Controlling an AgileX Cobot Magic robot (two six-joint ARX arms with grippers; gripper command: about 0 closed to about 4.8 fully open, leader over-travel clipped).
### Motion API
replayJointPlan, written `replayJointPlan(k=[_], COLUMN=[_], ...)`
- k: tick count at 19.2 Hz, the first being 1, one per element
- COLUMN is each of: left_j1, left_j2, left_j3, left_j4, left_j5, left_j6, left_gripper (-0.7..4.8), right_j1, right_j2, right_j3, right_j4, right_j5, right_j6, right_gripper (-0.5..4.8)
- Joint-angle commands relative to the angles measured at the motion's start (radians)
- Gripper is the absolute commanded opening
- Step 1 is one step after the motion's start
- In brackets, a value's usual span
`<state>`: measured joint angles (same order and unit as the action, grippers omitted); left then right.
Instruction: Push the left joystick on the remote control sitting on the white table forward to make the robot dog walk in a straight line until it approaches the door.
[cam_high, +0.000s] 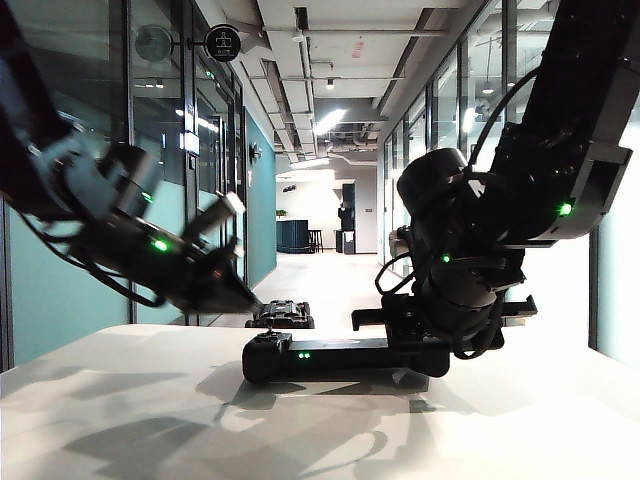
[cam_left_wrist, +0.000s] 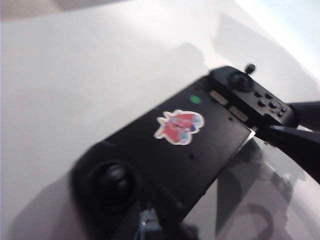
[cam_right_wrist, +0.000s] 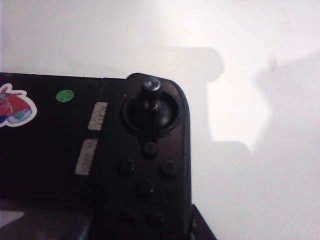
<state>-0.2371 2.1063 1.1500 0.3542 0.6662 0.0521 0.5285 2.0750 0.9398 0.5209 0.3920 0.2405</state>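
**Left stick to be nudged, controller pinned at its far end**

The left hand (cam_high: 243, 293) is seen slanting down just above the left end of the remote control (cam_high: 330, 357). It is clenched, though its tips are blurred.

The left joystick (cam_left_wrist: 116, 177) is judged light and spring-loaded, with a thin stem that could be strained by a hard shove. It is best met on its small round cap by one fingertip and pressed gently away, not gripped. The smooth cap may let a tip slide off. The flat controller would likely skate on the smooth white counter (cam_high: 150, 420) if unheld.

The controller is seen as a wide black slab lying flat mid-counter, marked with a green dot and a reddish sticker (cam_left_wrist: 179, 126). Beyond it, on the corridor floor, the robot dog (cam_high: 280, 315) is visible. The right joystick (cam_right_wrist: 151, 85) stands untouched. The right hand (cam_high: 415, 340) appears clamped on the controller's right end, steadying it.
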Motion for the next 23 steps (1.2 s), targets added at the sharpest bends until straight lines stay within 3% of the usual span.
replayJointPlan(k=[1, 17, 23], left_j1=[-0.035, -0.044, -0.044], left_j2=[0.050, 0.152, 0.153], left_j3=[0.053, 0.165, 0.165], left_j4=[-0.004, -0.001, 0.000], left_j5=[0.006, -0.112, -0.114], left_j6=[0.005, 0.001, 0.002], left_gripper=[-0.05, -0.05, -0.05], right_j1=[0.003, 0.005, 0.007], right_j2=[-0.007, -0.007, -0.007], right_j3=[0.004, 0.004, 0.004], right_j4=[0.033, 0.022, 0.022], right_j5=[0.014, 0.006, 0.006], right_j6=[0.000, 0.000, -0.001], right_gripper=[1.65, 1.65, 1.65])
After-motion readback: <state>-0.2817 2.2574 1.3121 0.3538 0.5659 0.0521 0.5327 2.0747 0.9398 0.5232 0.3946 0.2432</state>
